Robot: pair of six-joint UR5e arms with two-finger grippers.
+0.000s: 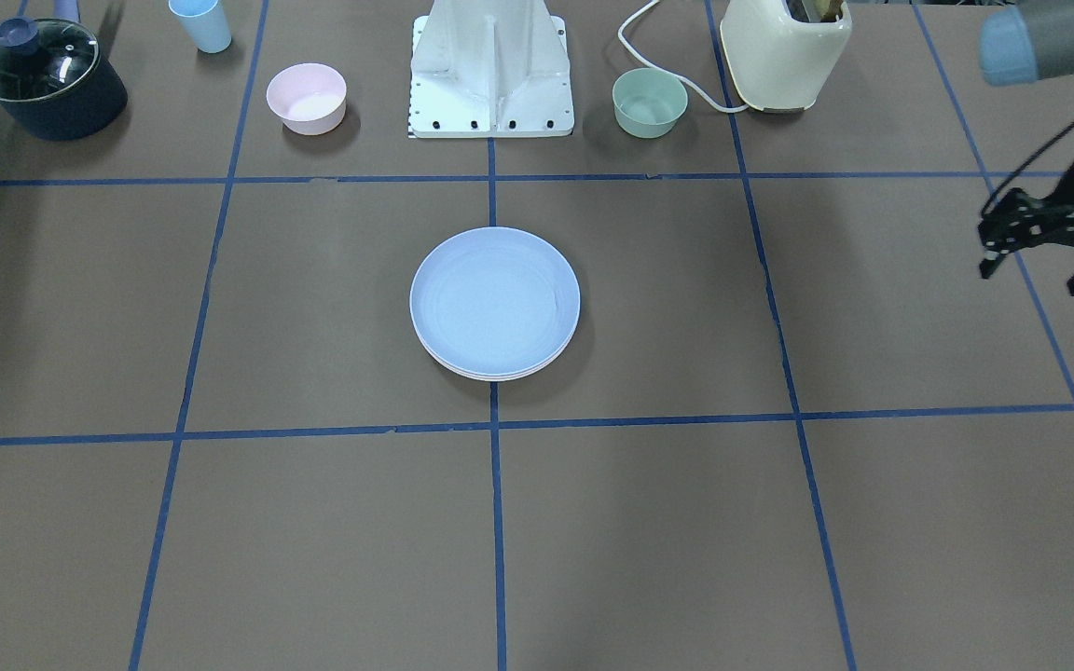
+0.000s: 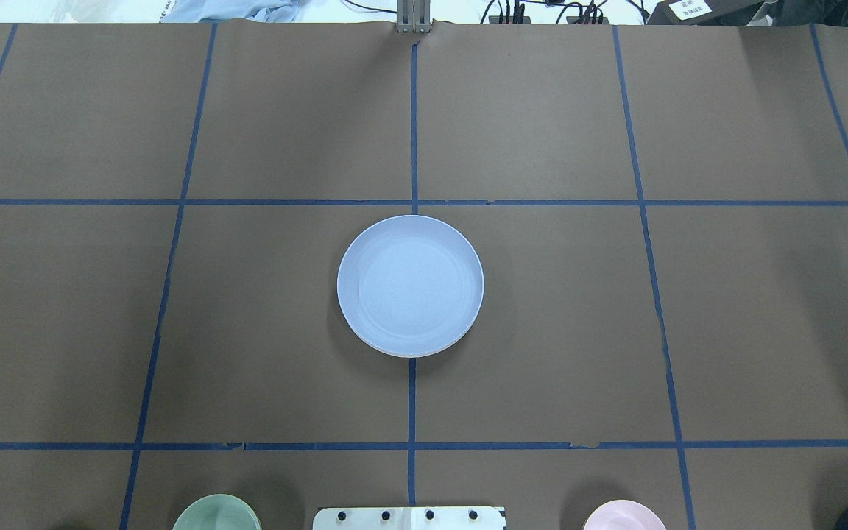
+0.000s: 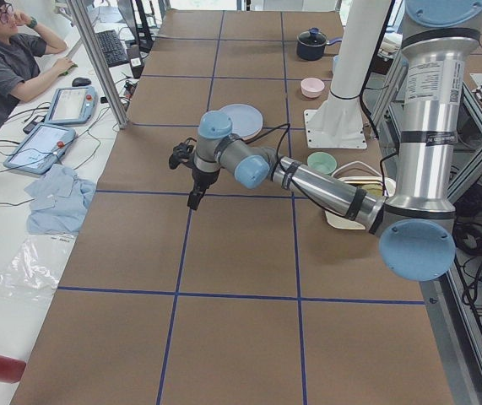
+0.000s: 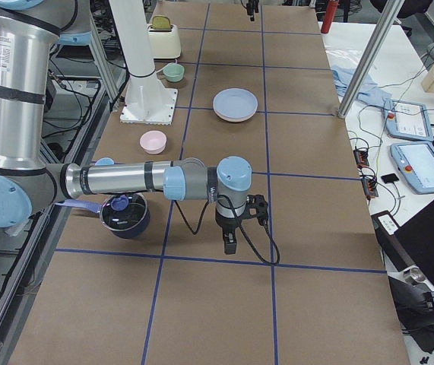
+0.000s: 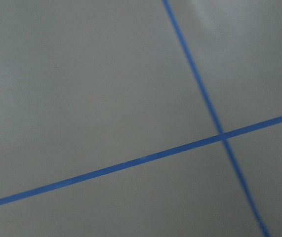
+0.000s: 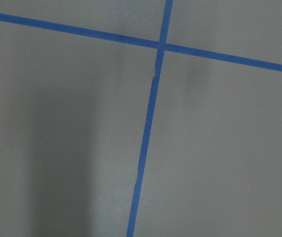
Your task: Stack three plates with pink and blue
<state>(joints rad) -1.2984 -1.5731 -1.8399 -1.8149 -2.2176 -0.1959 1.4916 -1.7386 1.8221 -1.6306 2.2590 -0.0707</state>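
Left two-finger gripper (image 1: 1036, 277) is seen with its black fingers spread apart, held above the brown paper-covered table (image 1: 220, 308) towards the end on the robot's left, well apart from the plates. The right gripper (image 4: 230, 242) is shown only in the right side view, pointed downward just above a blue tape line (image 4: 201, 258); its fingers are apart.

A light blue round shallow plastic plate (image 1: 495, 300) is found at the middle of the table, lying flat across the central tape line as the top of a stack. Paler rims (image 1: 492, 375) are seen under its near edge in the front-facing view, and in the right side view a pale pink plate (image 4: 236, 119) is made out beneath it. A cream plate cannot be told apart with certainty.

Along the robot's side of the table, a small pink bowl (image 1: 306, 98) and a small mint-green bowl (image 1: 650, 102) are set on either side of the white robot base (image 1: 490, 75). A dark blue pot with a glass lid (image 1: 49, 79), a light blue cup (image 1: 201, 23) and a cream toaster (image 1: 784, 51) are placed farther out. Only brown paper and blue tape are shown by both wrist cameras.
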